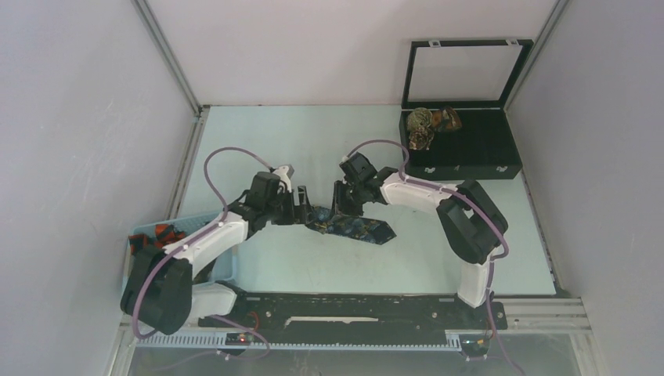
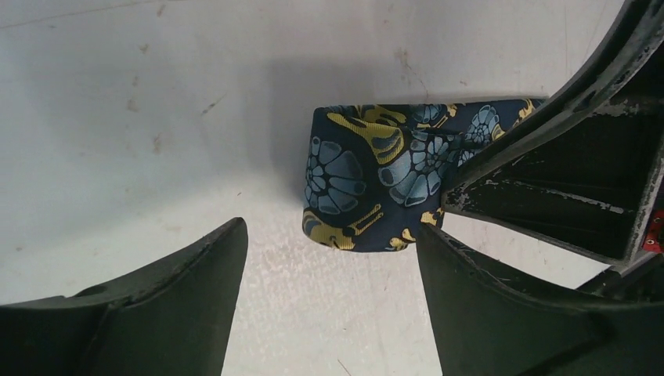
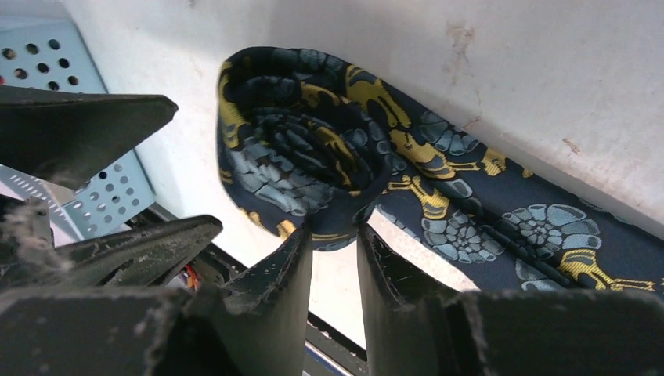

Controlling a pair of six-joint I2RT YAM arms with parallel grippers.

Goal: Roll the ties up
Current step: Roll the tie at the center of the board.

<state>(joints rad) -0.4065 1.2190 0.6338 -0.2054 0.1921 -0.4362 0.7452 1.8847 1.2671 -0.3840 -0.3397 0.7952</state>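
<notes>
The basket [image 1: 225, 265] of loose ties sits nearest, by the left arm. Mid-table, the left gripper [image 2: 330, 235] stands wide open with nothing in it, just short of the navy tie [image 1: 356, 227]. The right gripper [image 3: 333, 235] is nearly closed and, as far as I can make out, nips the lower rim of the tie's rolled end; the tail lies flat beyond. It looks light, limp and a bit slick, so the coil could spring loose. I'd hold it across the coil's flat sides. Farthest off, the box [image 1: 462, 168] holds finished rolls [image 1: 423, 125].
</notes>
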